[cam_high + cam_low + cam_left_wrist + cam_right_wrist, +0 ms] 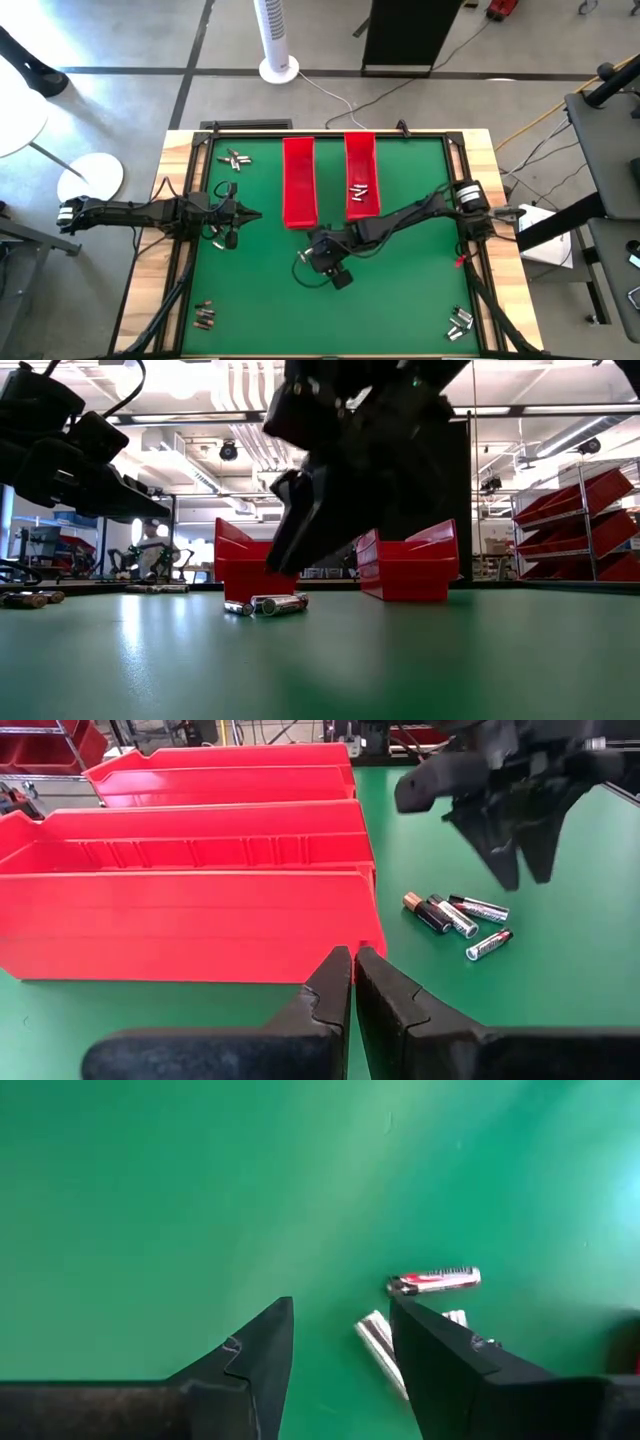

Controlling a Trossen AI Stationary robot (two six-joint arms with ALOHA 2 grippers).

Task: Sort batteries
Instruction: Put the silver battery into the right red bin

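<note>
The right hand (pixel 340 1350) is held low over the middle of the green counter (pixel 400 290), just in front of the near end of the left red tray (pixel 299 180). Its fingers are parted and nothing is gripped between them. A small cluster of batteries (pixel 455 920) lies on the counter right under it: in the right wrist view one battery with a red label (pixel 435 1280) is seen beyond the fingertips, and a silvery one (pixel 378 1342) lies partly hidden behind a finger. In the low view these batteries (pixel 265 604) are seen lying flat before the tray.

The left hand (pixel 353 965) is held closed and empty at the left side of the counter, pointed toward the trays.

A few batteries (pixel 359 190) lie inside the right red tray (pixel 361 175). Other groups are scattered at the far left (pixel 236 159), near left (pixel 205 316) and near right (pixel 460 321) corners.
</note>
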